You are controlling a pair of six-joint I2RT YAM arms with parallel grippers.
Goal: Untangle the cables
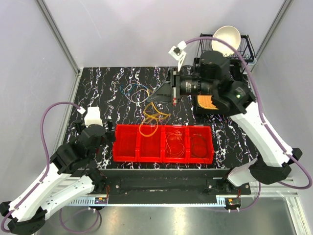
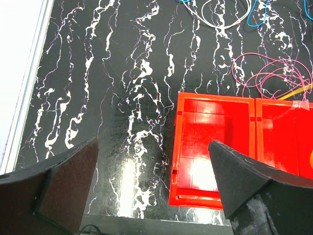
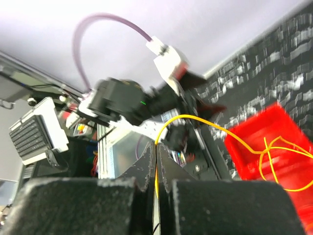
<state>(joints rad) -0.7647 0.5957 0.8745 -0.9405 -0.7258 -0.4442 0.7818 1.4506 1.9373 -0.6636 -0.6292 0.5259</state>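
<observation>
My right gripper (image 1: 155,99) hangs above the middle of the table, shut on a yellow cable (image 3: 230,131) pinched between its fingertips (image 3: 156,147). That cable arcs down to loose yellow and orange loops (image 1: 154,115) at the far rim of the red bin (image 1: 126,145). Blue and white cables (image 1: 134,90) lie in loops further back. In the left wrist view there are white (image 2: 220,17), blue (image 2: 258,17) and pink-red (image 2: 264,73) cables on the table. Thin cables also lie in the bin's compartments (image 1: 176,143). My left gripper (image 2: 154,186) is open over the bare table just left of the bin, holding nothing.
The red bin has several compartments and sits near the front edge of the black marbled table (image 1: 105,88). A white bowl (image 1: 226,38) rests in a black wire rack at the back right. An orange item (image 1: 207,102) lies under the right arm. Grey walls enclose the table.
</observation>
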